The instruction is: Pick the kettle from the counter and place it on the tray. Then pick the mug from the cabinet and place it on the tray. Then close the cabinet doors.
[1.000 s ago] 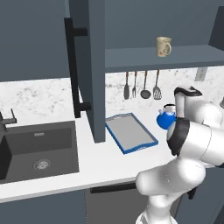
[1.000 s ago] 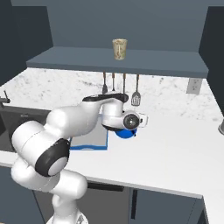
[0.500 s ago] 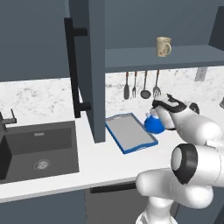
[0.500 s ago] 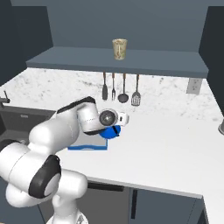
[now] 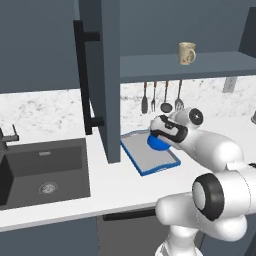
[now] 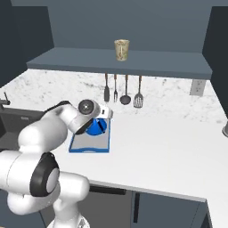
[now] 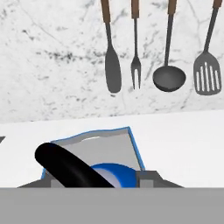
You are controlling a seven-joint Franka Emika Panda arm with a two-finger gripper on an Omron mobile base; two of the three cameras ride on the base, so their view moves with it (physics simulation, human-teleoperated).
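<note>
Over the far end of the tray (image 5: 142, 159), carrying the kettle (image 5: 157, 142) by its handle (image 7: 68, 165) in the closed gripper (image 5: 161, 131), first step nearly done, likely needing only lowering onto the grey surface and release; mug (image 5: 187, 52) waiting on the cabinet shelf (image 5: 200, 64).

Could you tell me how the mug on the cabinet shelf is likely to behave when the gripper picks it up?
The mug looks like rigid glazed ceramic, so it probably won't flex but may be slippery. It stands upright near the shelf's front edge, so a sideways nudge might tip it off. Its side handle may make it swing if gripped off-centre.
</note>
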